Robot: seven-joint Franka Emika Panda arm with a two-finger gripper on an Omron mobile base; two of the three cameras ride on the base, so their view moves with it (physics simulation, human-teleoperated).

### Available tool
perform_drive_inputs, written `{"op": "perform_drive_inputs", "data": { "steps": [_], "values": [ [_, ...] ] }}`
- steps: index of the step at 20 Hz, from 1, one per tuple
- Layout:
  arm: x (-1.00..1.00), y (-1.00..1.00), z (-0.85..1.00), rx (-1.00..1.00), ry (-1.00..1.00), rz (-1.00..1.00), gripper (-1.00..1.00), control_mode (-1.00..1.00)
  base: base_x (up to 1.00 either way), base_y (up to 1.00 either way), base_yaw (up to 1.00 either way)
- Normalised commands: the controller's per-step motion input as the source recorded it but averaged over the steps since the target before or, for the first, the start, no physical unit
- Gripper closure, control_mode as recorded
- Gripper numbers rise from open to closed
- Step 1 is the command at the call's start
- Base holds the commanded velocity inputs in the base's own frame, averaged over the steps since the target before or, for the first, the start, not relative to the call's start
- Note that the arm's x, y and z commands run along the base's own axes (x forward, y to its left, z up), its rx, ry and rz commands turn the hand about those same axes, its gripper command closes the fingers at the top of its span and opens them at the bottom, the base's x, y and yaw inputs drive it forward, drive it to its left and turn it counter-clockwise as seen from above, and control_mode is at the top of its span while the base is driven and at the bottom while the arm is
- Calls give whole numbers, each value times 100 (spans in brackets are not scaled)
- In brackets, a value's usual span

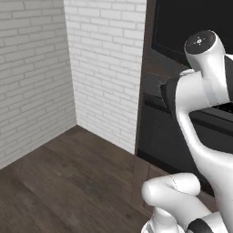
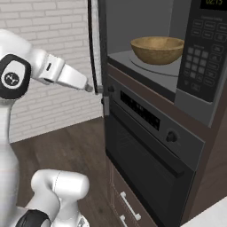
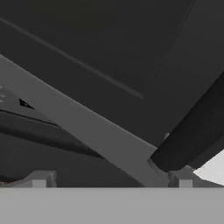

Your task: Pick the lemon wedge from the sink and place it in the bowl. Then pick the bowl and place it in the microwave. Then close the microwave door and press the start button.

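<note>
Microwave door [image 2: 94, 44] open edge-on, long axis vertical, claw [image 2: 91, 88] at its lower edge, claw opening can't tell, bowl [image 2: 158, 48] upright on turntable inside microwave [image 2: 177, 84] right of claw, open floor [image 2: 62, 146] below.

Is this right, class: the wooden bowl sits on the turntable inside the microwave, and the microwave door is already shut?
One error. The microwave door is open, seen edge-on in the right base view. The bowl does sit on the turntable inside the microwave.
</note>
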Motion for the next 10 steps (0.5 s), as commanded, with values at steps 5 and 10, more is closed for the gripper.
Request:
{"op": "perform_drive_inputs", "data": {
  "steps": [5,10],
  "values": [
    [90,-64,9,7,-37,0,-100,-100,0,0,0],
    [83,-28,7,1,-46,0,-100,-100,0,0,0]
  ]
}}
